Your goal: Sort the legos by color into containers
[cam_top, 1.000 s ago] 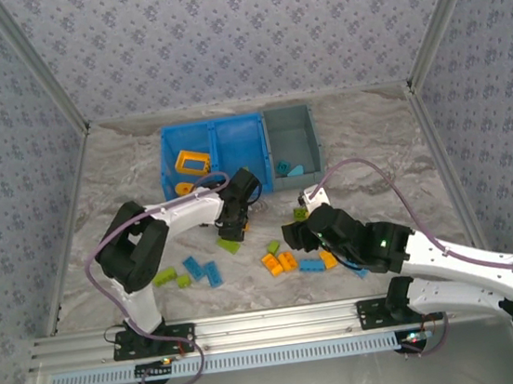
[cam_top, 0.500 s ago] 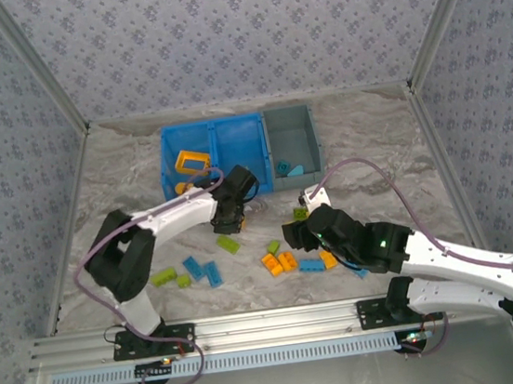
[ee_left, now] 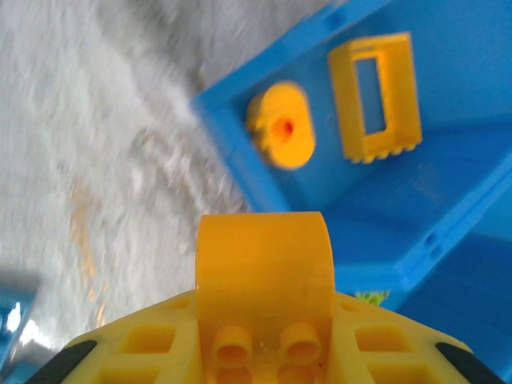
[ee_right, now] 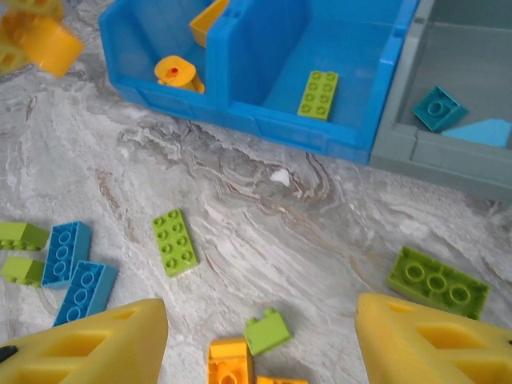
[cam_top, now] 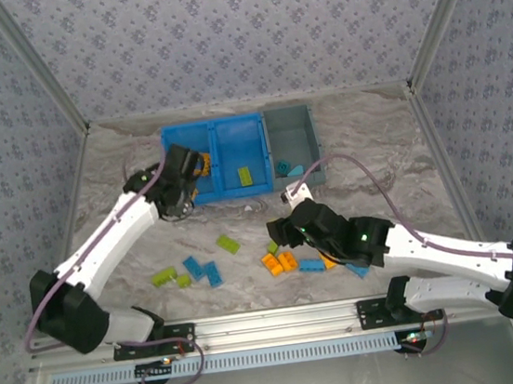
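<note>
Legos are mostly loose along the tabletop's near edge, tbh. Sorted so far: two orange and one green in the blue bin, two blue in the grey bin. My left hand is pinching an orange brick right by the orange compartment; my right hand is spread and empty.

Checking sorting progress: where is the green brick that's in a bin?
In the top view the green brick lies flat in the right compartment of the blue bin, next to the grey bin.
</note>
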Controlling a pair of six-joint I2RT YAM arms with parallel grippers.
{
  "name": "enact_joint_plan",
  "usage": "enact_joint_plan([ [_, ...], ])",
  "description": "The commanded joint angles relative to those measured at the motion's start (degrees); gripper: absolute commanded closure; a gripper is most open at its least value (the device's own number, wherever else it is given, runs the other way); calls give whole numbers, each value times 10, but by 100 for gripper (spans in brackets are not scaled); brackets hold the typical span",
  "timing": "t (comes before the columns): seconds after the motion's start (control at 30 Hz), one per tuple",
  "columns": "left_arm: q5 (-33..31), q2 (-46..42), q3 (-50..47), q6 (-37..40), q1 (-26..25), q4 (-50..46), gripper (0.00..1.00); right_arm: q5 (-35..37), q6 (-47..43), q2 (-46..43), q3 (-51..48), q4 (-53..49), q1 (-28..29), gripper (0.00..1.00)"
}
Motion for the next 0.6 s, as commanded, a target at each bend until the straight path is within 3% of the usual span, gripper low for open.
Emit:
enact_joint_plan([
  [0.0, 54, 56, 43, 208, 52, 24, 73, -13, -19, 29, 42, 32, 5, 34],
  [0.17, 87, 140, 110, 266, 86, 30, 73, -16, -19, 63, 67, 49, 6, 34],
  [0.57, 125, 307, 183, 250, 91, 52, 73, -18, -5, 79, 82, 72, 17, 33],
])
